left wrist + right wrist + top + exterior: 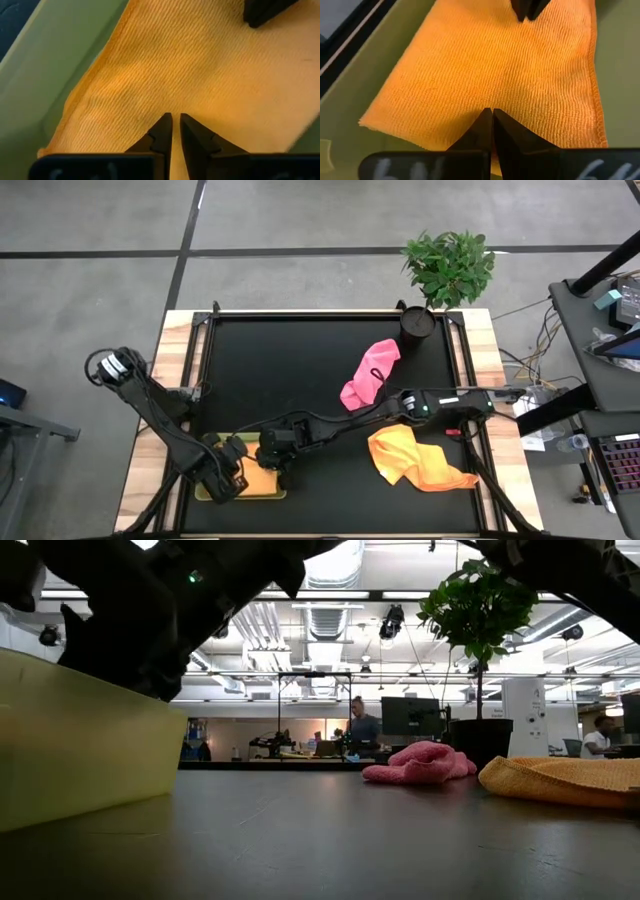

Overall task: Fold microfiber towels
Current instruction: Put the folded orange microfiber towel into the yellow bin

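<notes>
Grey tiled floor [300, 220], potted plant [450, 265], distant desks with monitors [405, 715], bright ceiling lights [330, 600].

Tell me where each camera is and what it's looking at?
High view: above the table, looking straight down; both arms reach to the green tray.
Low view: at tabletop height, looking level into the room; dark arm parts hang at top.
Left wrist view: on the left arm, facing the orange towel; left tool shows.
Right wrist view: on the right arm, facing the same towel; right tool shows.
Shared: high and low both show the pink towel.
</notes>
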